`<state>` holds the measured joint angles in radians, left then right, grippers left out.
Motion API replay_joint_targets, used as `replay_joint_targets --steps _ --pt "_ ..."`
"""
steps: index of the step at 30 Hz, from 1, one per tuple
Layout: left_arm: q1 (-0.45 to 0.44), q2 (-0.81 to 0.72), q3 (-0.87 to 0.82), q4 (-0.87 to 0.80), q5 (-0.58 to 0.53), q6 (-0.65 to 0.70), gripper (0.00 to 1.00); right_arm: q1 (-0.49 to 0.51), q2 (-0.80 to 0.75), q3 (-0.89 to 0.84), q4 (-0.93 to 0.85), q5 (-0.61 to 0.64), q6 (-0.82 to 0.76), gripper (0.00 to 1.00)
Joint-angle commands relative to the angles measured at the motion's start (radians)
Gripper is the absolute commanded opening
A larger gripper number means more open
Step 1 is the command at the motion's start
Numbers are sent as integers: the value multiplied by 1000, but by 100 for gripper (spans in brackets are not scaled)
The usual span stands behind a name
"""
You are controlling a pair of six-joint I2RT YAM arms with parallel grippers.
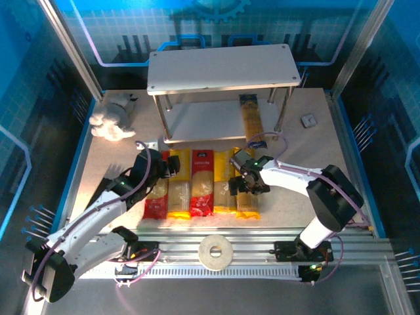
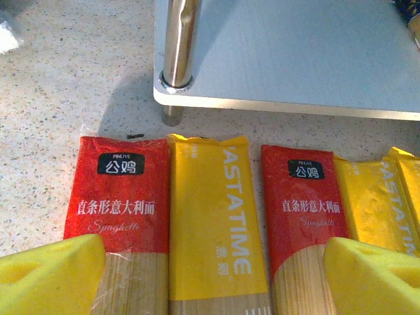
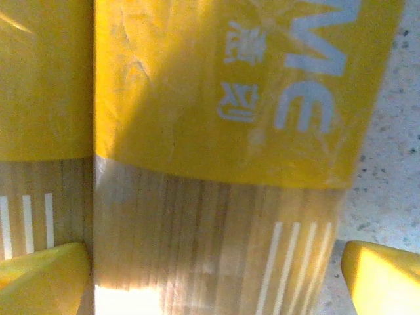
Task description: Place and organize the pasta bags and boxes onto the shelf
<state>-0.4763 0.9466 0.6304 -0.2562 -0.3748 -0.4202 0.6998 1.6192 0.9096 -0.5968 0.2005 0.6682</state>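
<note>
The shelf (image 1: 223,65) stands at the back of the table, and a clear pack with dark blue ends (image 1: 251,118) lies on its lower board (image 2: 295,52). Five packs lie side by side in front of it: red (image 1: 156,190), yellow (image 1: 178,187), red (image 1: 202,184), yellow (image 1: 224,184), yellow (image 1: 247,200). My left gripper (image 2: 213,282) hovers open over the left packs, its pads spanning the yellow pack (image 2: 213,216) and parts of both red ones. My right gripper (image 3: 213,282) is low and open, astride the rightmost yellow pack (image 3: 216,131), with a gap at the right pad (image 3: 384,279).
A white tape roll (image 1: 215,252) sits on the rail at the near edge. A white plush toy (image 1: 113,121) lies at the back left and a small grey object (image 1: 308,121) at the back right. Blue walls enclose the table. A shelf leg (image 2: 178,46) stands just beyond the packs.
</note>
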Motion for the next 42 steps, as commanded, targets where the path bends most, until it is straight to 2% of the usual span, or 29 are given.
replay_joint_targets --steps 1,9,15,20,28,32,35,36,42 --pt "-8 -16 -17 -6 -23 4 88 13 40 32 7 -14 -6 99" --pt "-7 -20 -17 -5 -28 17 89 -5 93 31 7 -4 -3 98" --pt "-7 -22 -17 -4 -29 20 89 -41 114 -8 33 -30 -6 92" --pt "-7 -20 -14 -1 -31 25 89 -60 110 -49 54 -70 -15 78" --pt "-7 -16 -5 -2 -27 26 89 -52 78 -78 44 -98 -29 39" --pt "-7 -16 -5 2 -27 26 88 -28 25 -69 3 -84 -33 24" --pt "-7 -14 -3 4 -21 25 88 -4 -22 -45 -44 -58 -32 2" --pt "-7 -14 -3 5 -21 23 88 5 -42 -36 -60 -40 -30 0" --pt "-7 -17 2 5 -17 24 88 39 -148 47 -133 6 -40 0"
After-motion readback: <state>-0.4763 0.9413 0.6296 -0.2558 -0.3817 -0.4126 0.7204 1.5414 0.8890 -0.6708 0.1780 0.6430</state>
